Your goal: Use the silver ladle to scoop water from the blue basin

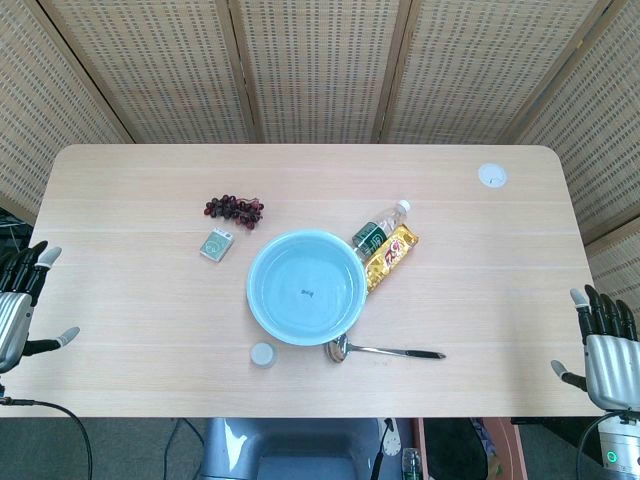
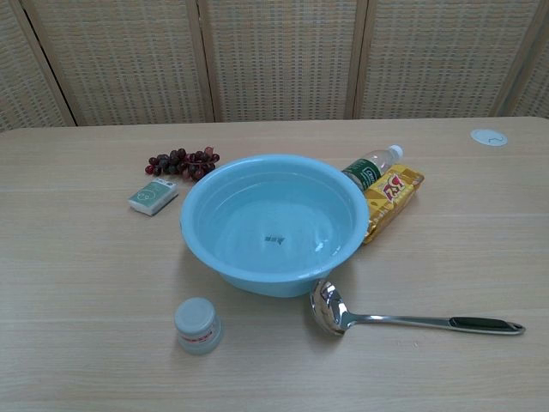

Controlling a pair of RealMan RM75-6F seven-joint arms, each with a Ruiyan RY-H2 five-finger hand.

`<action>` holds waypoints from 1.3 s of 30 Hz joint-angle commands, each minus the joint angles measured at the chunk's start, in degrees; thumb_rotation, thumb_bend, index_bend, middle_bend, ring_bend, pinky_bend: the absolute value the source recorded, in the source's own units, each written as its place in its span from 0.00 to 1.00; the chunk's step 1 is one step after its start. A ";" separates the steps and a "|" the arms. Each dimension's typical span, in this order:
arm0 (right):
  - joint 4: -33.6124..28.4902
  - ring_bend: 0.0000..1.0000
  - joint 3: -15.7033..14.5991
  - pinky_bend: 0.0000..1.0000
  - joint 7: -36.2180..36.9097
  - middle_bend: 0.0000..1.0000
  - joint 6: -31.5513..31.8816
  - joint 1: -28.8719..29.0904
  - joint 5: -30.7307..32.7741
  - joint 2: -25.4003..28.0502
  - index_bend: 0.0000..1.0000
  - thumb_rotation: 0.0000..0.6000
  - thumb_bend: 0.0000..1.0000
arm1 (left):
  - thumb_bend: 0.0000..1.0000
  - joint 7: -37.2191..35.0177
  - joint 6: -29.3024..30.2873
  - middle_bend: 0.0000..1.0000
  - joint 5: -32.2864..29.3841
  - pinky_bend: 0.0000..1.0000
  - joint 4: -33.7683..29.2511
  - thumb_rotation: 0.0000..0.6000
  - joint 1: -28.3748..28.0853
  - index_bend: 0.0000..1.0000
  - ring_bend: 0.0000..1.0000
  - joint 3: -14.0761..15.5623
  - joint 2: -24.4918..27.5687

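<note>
Nearest the chest camera we list a small clear jar with a pale lid (image 2: 197,325), standing at 7 o'clock from the blue basin (image 2: 273,225).

Next we enter the silver ladle (image 2: 403,318), lying flat on the wooden table (image 2: 77,283) at 5 o'clock from the basin: its bowl lies just beside the basin's near wall, and its dark-tipped handle points toward 3 o'clock. No hand touches it.

The basin sits near the table's middle and holds clear water, with a small dark mark visible on its bottom.

At 2 o'clock from the basin we record a plastic bottle with a green label (image 2: 370,170) lying on its side, and a yellow snack packet (image 2: 390,199) just beside it.

At 10 o'clock we note a bunch of dark grapes (image 2: 181,162) and, nearer us, a small green-and-white box (image 2: 153,196).

A white round disc (image 2: 488,136) rests near the far right corner.

In the head view, we find the left hand (image 1: 18,302) off the table's left edge, fingers spread and holding nothing. The right hand (image 1: 604,350) hovers off the right edge, likewise spread and empty.
</note>
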 commanded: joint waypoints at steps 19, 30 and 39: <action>4.38 0.85 -3.17 1.00 -1.00 0.79 -20.01 9.76 -0.20 -9.51 0.17 1.00 0.00 | 0.00 3.88 -1.66 0.00 -2.91 0.00 0.07 1.00 -1.09 0.00 0.00 -1.34 -1.77; 4.91 0.96 0.28 1.00 -9.79 0.92 -26.11 14.35 12.39 -17.37 0.36 1.00 0.07 | 0.00 4.18 -2.81 0.00 -4.64 0.00 0.37 1.00 -1.74 0.00 0.00 -1.97 -1.93; 7.26 0.96 2.79 1.00 -19.67 0.92 -22.10 17.10 21.48 -26.62 0.45 1.00 0.21 | 0.00 4.69 -3.69 0.00 -5.81 0.00 0.74 1.00 -2.32 0.00 0.00 -2.33 -2.01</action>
